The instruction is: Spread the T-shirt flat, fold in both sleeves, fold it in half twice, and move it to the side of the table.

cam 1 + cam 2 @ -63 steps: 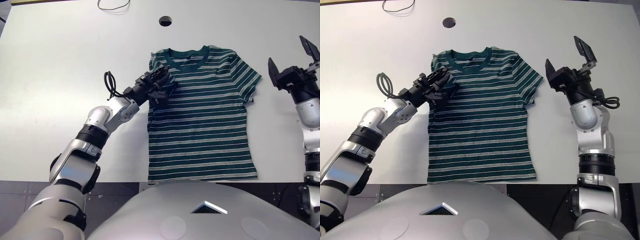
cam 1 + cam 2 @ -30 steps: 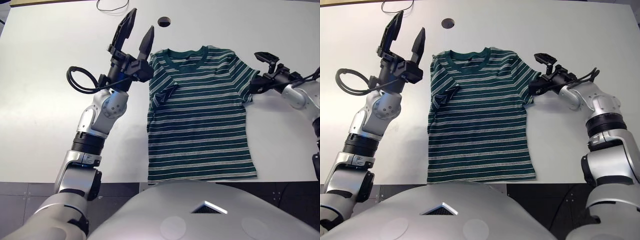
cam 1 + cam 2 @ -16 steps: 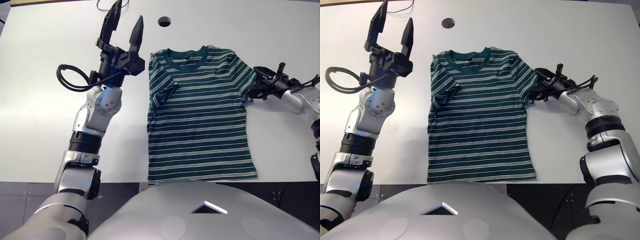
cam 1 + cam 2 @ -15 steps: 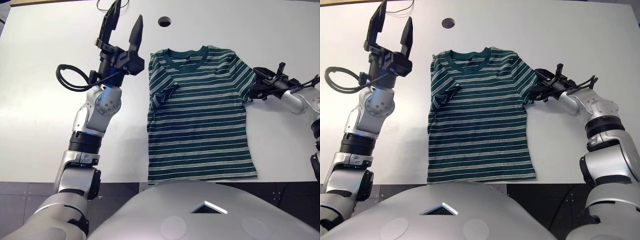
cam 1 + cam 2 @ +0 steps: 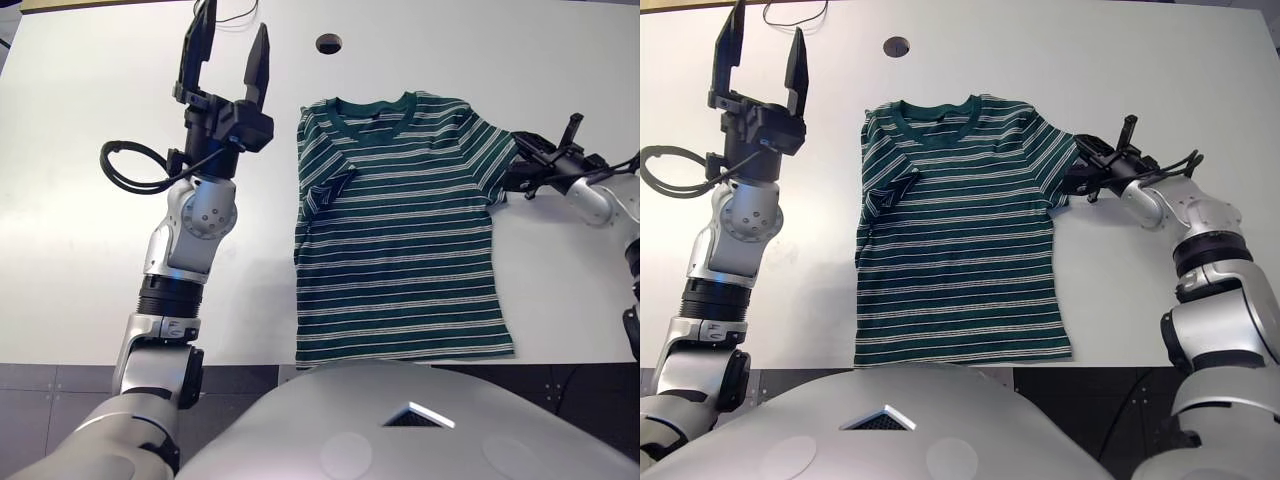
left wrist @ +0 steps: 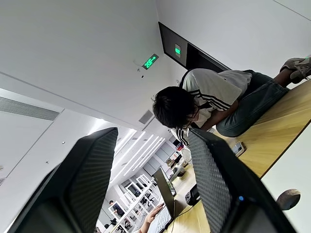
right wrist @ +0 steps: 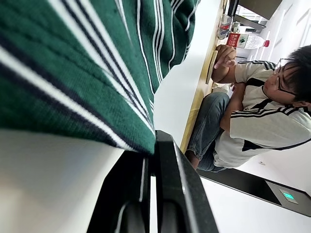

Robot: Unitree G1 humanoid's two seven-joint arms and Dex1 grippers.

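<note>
**T-shirt flat, right sleeve at the right gripper**

T-shirt (image 5: 400,230), green with white stripes, lies spread on the white table (image 5: 90,250). Its long axis runs straight away from the robot: the collar (image 5: 372,108) is on the far side and the hem (image 5: 405,345) is at the near edge. The left sleeve (image 5: 328,188) is turned in as a small flap over the chest. The right sleeve (image 5: 495,160) lies out to the side, so that sleeve looks to be the step in hand.

The right gripper (image 5: 1102,155) is low at the outer edge of that sleeve and is much the nearer of the two to it. Its jaws are shut, down near table level. In the right wrist view the sleeve's striped cloth (image 7: 73,73) runs to the fingertips, so the cloth looks to be pinched between them.

From this gripper the shirt's body lies inward, toward the robot's left. The fold would therefore carry the sleeve across the short axis of the shirt, at right angles to the collar-to-hem line. The jaws look to have closed on the cloth already.

The left gripper (image 5: 232,22) is raised well clear on the shirt's left side, off the cloth, with its fingers spread wide and pointing up.

A dark round hole (image 5: 328,43) sits in the table just beyond the collar.
</note>
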